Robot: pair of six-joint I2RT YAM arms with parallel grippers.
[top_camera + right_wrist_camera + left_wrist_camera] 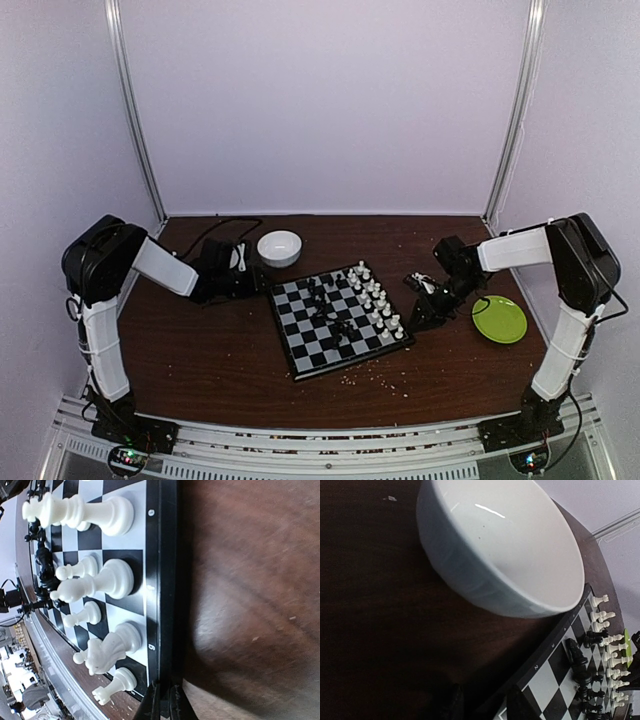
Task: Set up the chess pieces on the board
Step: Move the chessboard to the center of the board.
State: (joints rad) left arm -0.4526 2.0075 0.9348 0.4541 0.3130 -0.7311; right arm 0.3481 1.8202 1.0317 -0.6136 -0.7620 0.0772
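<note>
White ranked, black unsorted
The board (338,320) sits mid-table (200,360): white chess pieces (378,300) line its right edge, black pieces (330,305) cluster centrally. My right gripper (165,705) is closed on that edge; the left gripper (245,283) I can't read. Next: turn the board straight.

A white bowl (465,570) fills the view toward twelve o'clock, standing on the dark table (380,630). The board (547,680) lies at five o'clock, just beside it, with black pieces (577,657) and white pieces (612,652) crowded at four.
</note>
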